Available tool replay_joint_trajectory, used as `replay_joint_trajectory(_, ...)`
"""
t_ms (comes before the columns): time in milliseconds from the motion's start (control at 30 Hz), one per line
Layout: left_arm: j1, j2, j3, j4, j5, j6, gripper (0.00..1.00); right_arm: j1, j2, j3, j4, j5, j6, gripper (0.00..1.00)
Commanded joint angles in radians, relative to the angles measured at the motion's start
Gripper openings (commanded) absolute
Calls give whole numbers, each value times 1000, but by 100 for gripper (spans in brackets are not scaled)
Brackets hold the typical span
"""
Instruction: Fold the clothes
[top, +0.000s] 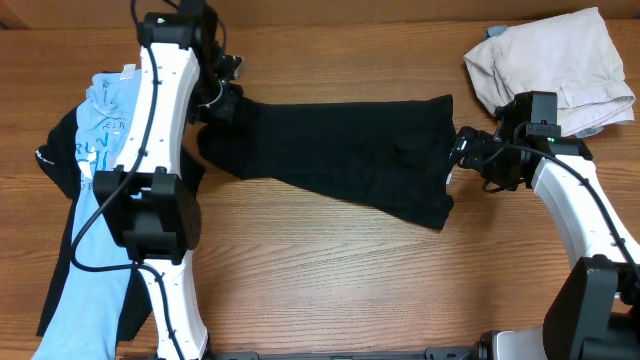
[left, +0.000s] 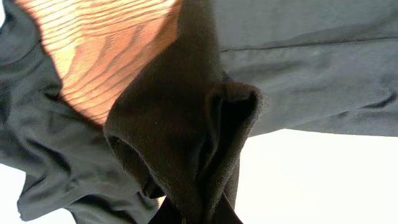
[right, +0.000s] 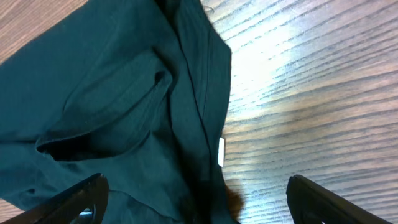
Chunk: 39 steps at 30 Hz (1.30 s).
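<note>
Table (top: 330, 270): brown wood-grain surface, with the grain running side to side in the overhead view. A broad bare stretch lies on the near side of both sets of jaws. In the right wrist view, bare table (right: 311, 93) shows ahead of the right jaws, toward their right-hand side, and carries a bright glare patch. In the left wrist view, an orange-lit patch of table (left: 106, 56) shows beyond the left jaws.

Beige cloth (top: 560, 65): crumpled, with seams showing. It lies on the table's far right corner, behind the right jaws and well apart from the left jaws.

Dark rail (top: 400, 352): runs along the near table edge.
</note>
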Motion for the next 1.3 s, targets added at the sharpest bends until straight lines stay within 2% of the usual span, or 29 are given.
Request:
replay_joint_trajectory(0,-53,-16,15,9,50,-19,4,5,-34,20,0,-7,0,95)
replay_joint_trajectory(433,-248,2,14,152,60,-108,4,5,-34,20,-6,-5,0,95)
replay_joint_trajectory(533,-285,28,14,171,60,-115,7,5,-34,20,-9,-4,0,95)
replay_joint_trajectory(567,-295,37,13,176,60,-119,13,5,-34,20,-10,-4,0,95)
replay_joint_trajectory(600,-304,48,13,180,61,-120,27,5,-34,20,-10,-4,0,96)
replay_joint_trajectory(667,-322,69,13,188,61,-122,69,5,-34,20,-11,-4,0,96)
replay_joint_trajectory(733,-338,92,13,194,60,-126,100,5,-34,20,-11,-4,0,98)
replay_joint_trajectory(1033,-357,114,64,196,60,-126,100,5,-34,19,-4,-4,0,99)
replay_joint_trajectory(1267,-328,113,325,46,60,-133,100,5,15,5,46,-19,-5,99)
